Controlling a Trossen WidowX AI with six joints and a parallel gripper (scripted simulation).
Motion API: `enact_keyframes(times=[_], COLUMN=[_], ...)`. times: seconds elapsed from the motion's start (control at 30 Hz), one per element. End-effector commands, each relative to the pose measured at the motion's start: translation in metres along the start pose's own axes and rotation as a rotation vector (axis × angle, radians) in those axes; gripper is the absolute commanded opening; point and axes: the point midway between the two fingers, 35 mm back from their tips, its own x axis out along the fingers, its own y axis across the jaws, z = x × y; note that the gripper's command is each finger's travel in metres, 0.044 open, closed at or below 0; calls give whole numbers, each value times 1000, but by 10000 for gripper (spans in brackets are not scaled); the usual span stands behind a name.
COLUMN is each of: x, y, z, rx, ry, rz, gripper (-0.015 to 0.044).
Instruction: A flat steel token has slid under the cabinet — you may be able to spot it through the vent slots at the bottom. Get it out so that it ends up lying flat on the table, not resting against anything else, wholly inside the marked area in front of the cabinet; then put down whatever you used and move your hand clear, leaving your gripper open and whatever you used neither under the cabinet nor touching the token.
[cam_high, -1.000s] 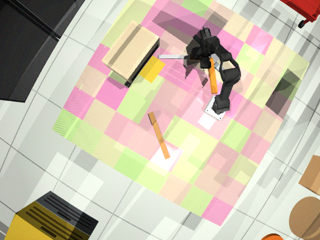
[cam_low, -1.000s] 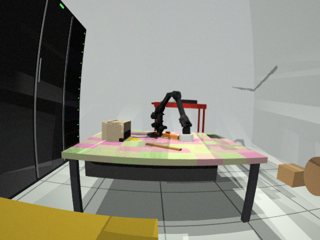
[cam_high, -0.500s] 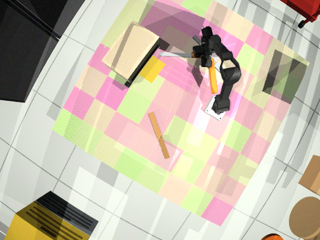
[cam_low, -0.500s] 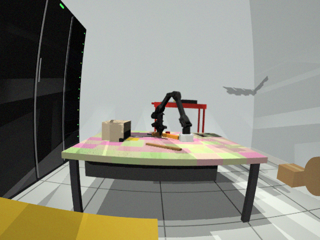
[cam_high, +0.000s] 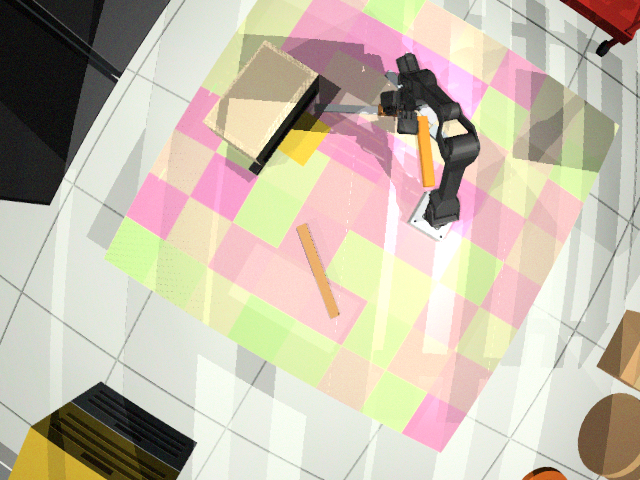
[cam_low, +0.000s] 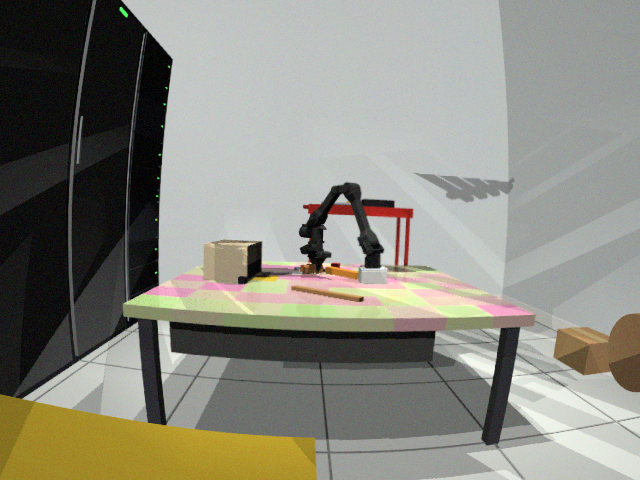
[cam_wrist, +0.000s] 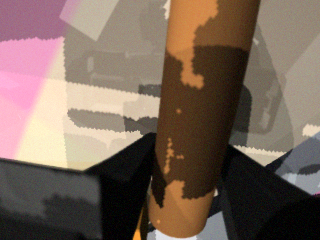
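My gripper (cam_high: 391, 110) (cam_low: 315, 264) (cam_wrist: 185, 144) is shut on the brown-orange round handle (cam_high: 383, 109) (cam_wrist: 200, 125) of a long tool. The tool's grey steel shaft (cam_high: 343, 109) lies low over the table and points at the cabinet (cam_high: 261, 98) (cam_low: 230, 259). Its far end reaches the foot of the cabinet's black front (cam_high: 283, 128). The yellow marked area (cam_high: 303, 140) (cam_low: 267, 279) lies in front of the cabinet, just beside the shaft. The steel token is not visible in any view. The wrist view shows only the handle between the dark fingers.
An orange stick (cam_high: 425, 150) (cam_low: 341, 272) lies beside the arm's base (cam_high: 429, 219) (cam_low: 372, 274). A longer orange stick (cam_high: 317, 269) (cam_low: 326, 292) lies loose near the middle of the checkered table (cam_high: 268, 330) (cam_low: 330, 316). A red cart (cam_low: 385, 211) stands behind the table.
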Motion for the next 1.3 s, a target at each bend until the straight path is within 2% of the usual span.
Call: enact_keyframes(times=[0.0, 0.17, 0.33, 0.43, 0.93, 1.1, 1.27], x=[0, 0, 0, 0, 5, 2, 2], y=[0, 0, 0, 0, 0, 0, 0], z=[0, 0, 0, 0, 1, 0, 0], rx=[0, -1, -1, -1, -3, -1, -1], ry=[0, 0, 0, -1, -1, 0, 0], rz=[0, 0, 0, -1, -1, 0, 0], gripper=[79, 200, 200, 270, 270, 139, 104])
